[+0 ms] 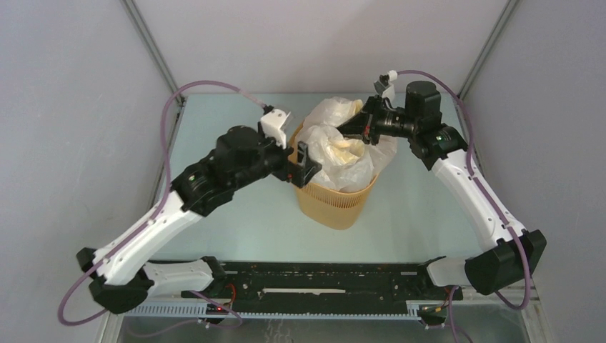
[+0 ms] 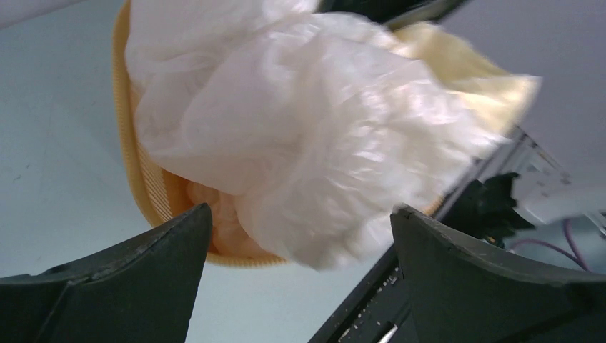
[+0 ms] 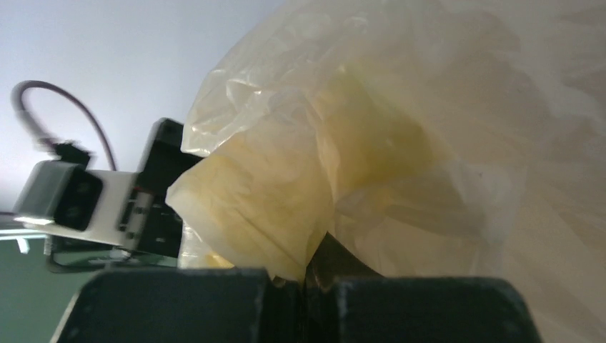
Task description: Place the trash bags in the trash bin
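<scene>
The orange-yellow trash bin [image 1: 336,201] stands mid-table. The crinkly cream-white trash bag [image 1: 330,139] is bunched in its mouth, billowing above the rim and spilling over the right side. My right gripper [image 1: 359,128] reaches in from the right, above the bin. It is shut on a fold of the bag's pale yellow rim band [image 3: 286,200], pinched where the jaws meet [image 3: 304,282]. My left gripper [image 1: 303,161] is at the bin's left rim, wide open, empty. In the left wrist view the bag [image 2: 307,136] bulges over the bin [image 2: 136,179] just beyond the open fingertips [image 2: 301,213].
The pale green table [image 1: 236,221] surrounds the bin. A black rail [image 1: 321,282] with both arm bases runs along the near edge. Purple cables [image 1: 207,87] loop over each arm. Grey walls and slanted frame posts [image 1: 154,50] close in the back. The left wrist [image 3: 107,207] shows behind the bag.
</scene>
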